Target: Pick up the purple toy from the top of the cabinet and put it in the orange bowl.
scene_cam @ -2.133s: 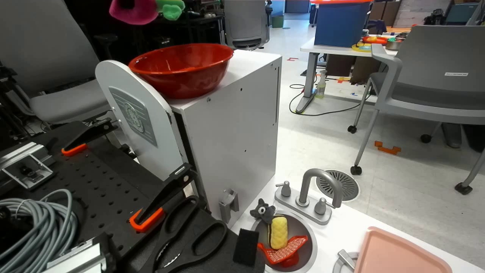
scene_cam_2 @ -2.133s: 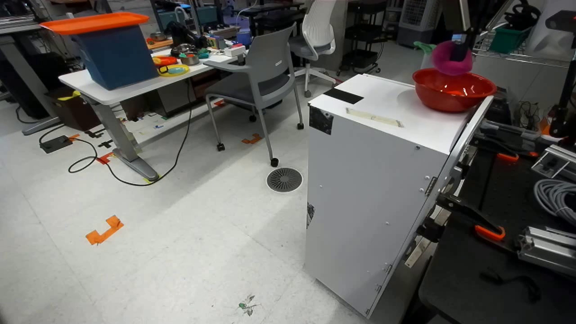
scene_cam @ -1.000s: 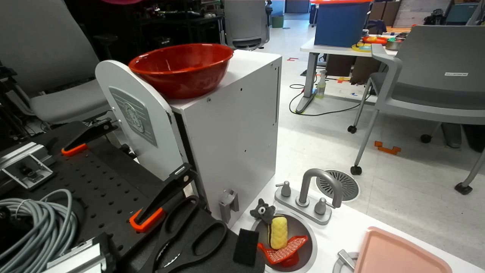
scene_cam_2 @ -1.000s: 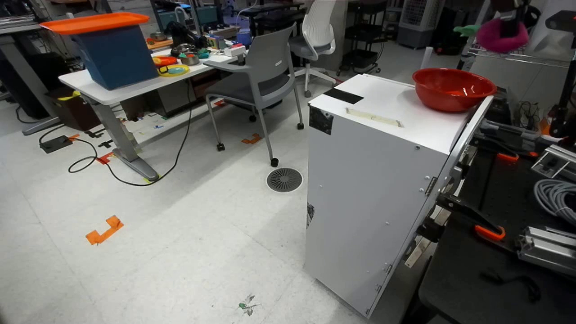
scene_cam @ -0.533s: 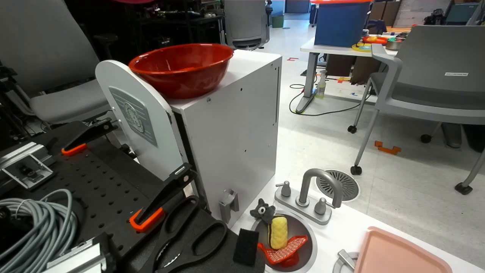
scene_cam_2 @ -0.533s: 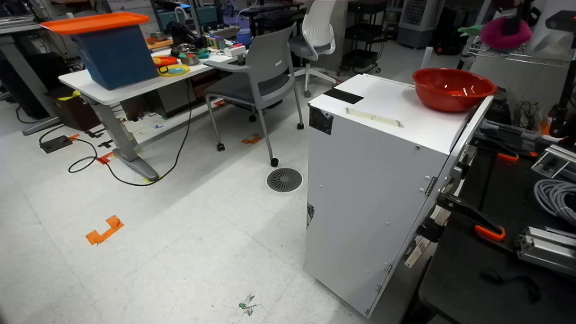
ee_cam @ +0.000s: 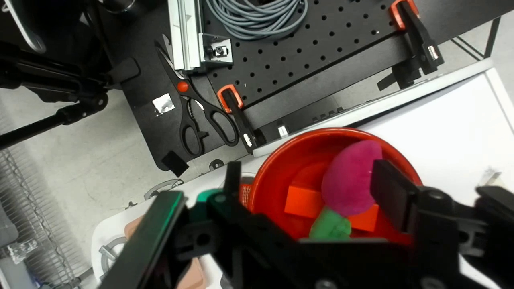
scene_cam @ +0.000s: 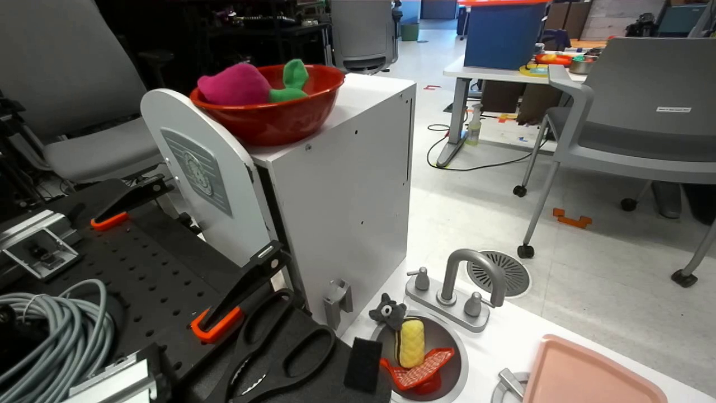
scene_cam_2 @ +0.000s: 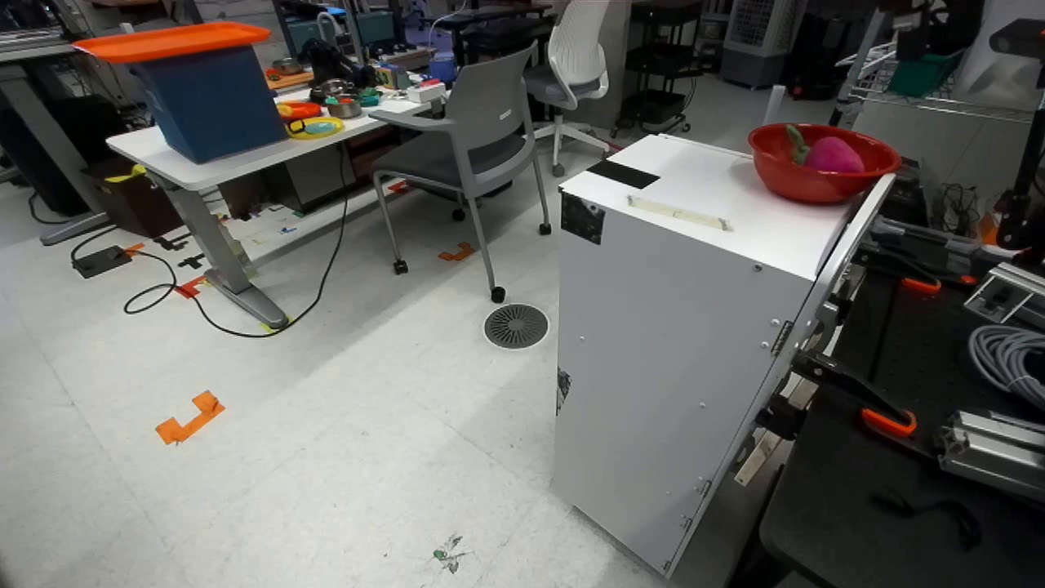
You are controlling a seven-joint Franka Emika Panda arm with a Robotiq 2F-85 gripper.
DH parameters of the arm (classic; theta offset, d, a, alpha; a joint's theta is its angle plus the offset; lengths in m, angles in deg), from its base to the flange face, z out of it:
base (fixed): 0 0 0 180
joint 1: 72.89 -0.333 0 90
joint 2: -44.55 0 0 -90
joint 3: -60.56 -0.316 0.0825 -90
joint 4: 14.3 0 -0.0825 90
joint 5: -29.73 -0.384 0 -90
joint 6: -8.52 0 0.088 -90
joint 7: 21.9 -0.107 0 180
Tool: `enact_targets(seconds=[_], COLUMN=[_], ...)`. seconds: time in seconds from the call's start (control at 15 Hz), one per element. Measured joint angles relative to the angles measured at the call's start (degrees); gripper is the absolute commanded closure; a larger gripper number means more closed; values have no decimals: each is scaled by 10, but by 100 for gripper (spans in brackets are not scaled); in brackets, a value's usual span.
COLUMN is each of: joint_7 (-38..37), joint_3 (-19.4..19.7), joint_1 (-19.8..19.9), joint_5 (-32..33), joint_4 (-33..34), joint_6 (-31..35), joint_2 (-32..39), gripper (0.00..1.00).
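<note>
In both exterior views, the purple toy (scene_cam: 235, 85), magenta-pink and soft-looking with a green leafy end, lies inside the orange bowl (scene_cam: 279, 126), which is wide, glossy and closer to red. The bowl stands on top of the tall white cabinet (scene_cam: 347, 184), by the rounded pale grey door panel (scene_cam: 240, 190). In the wrist view, the two dark fingers of the gripper (ee_cam: 307, 180) stand wide apart above the bowl; the toy rests below, free of them. Flat orange patches (ee_cam: 304, 202) show on either side of the toy, inside the bowl.

A grey plate (scene_cam: 197, 170) on the door panel carries stripes and a round emblem; any wording is too small to read. A narrow white label (scene_cam: 673, 109) crosses the back of a grey chair (scene_cam: 632, 73), any print also too tiny. Two black clamps (ee_cam: 239, 116) with orange tips sit at the edge of a black perforated board (ee_cam: 271, 66); small white marks on their handles are blurred. Near one clamp lie black-handled scissors (ee_cam: 183, 86), and coiled grey cable (ee_cam: 257, 22) rests on the board.

In an exterior view, a round grey sink (scene_cam: 448, 340) beside the cabinet holds a yellow quilted piece (scene_cam: 412, 342) and a red patterned piece (scene_cam: 420, 369), with a dark grey plush (scene_cam: 387, 312) at its rim. A grey faucet (scene_cam: 472, 256) rises beside it, and a pale pink tray (scene_cam: 593, 375) lies farther right.
</note>
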Motion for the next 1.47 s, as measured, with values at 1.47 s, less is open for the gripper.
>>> enact_targets(seconds=[1.47], joint_7=[25], joint_3=[-19], joint_1=[-22], joint_5=[0], joint_4=[12], joint_6=[14], joint_2=[8], gripper=[0])
